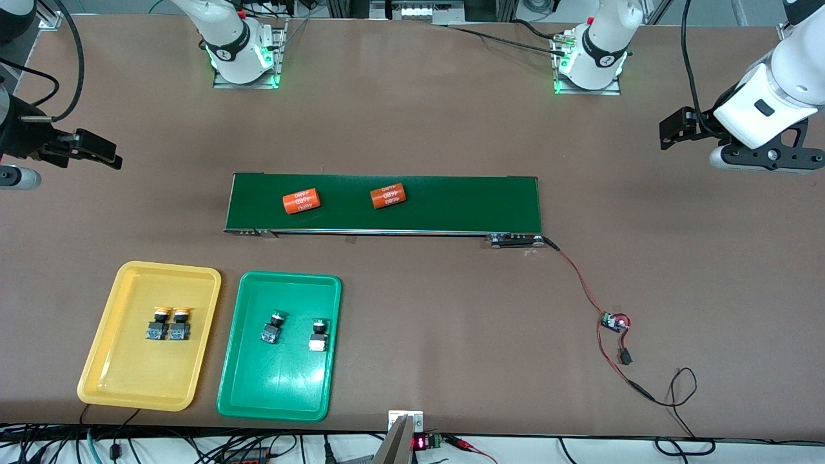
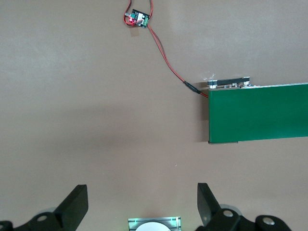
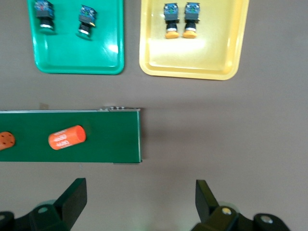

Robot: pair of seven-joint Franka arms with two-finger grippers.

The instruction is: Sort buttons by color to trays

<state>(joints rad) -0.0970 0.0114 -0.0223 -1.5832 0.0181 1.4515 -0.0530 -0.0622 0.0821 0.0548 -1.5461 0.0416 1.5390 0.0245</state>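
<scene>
Two yellow-capped buttons (image 1: 169, 323) lie side by side in the yellow tray (image 1: 132, 377). Two green-capped buttons (image 1: 272, 327) (image 1: 317, 334) lie in the green tray (image 1: 277, 390) beside it. In the right wrist view the yellow pair (image 3: 181, 20) shows in the yellow tray (image 3: 192, 60), and the green ones (image 3: 43, 14) (image 3: 86, 21) in the green tray (image 3: 72, 55). My right gripper (image 1: 97, 149) (image 3: 139, 202) is open and empty, over bare table at the right arm's end. My left gripper (image 1: 673, 129) (image 2: 143, 204) is open and empty, over bare table at the left arm's end.
A long dark-green conveyor belt (image 1: 464, 203) crosses the table's middle, with two orange cylinders (image 1: 301, 201) (image 1: 388, 196) on it. Red wires run from its end to a small circuit board (image 1: 614, 322) toward the left arm's end. Both trays lie nearer the front camera than the belt.
</scene>
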